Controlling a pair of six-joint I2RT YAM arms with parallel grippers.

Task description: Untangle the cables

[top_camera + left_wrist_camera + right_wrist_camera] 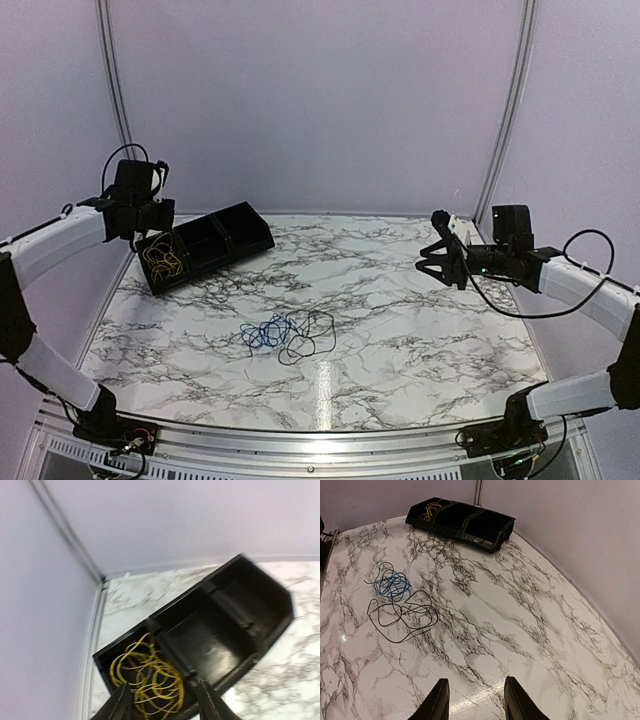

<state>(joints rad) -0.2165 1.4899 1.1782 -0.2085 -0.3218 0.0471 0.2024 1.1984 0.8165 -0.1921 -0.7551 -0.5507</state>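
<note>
Tangled together mid counter (420, 340): blue cable (268, 333) bunched in small tight loops, overlapping black cable (310, 340) spread in wider, looser rings just beside it. Coiled apart from both, in the end compartment of the black tray (240, 232) near the far-left edge: yellow cable (147, 680). Hovering over that compartment, released and empty: left pincer (162, 702). Raised over the right side, likewise released and empty: right pincer (472, 700). Open marble on every side of the tangle, well apart from all edges.
</note>
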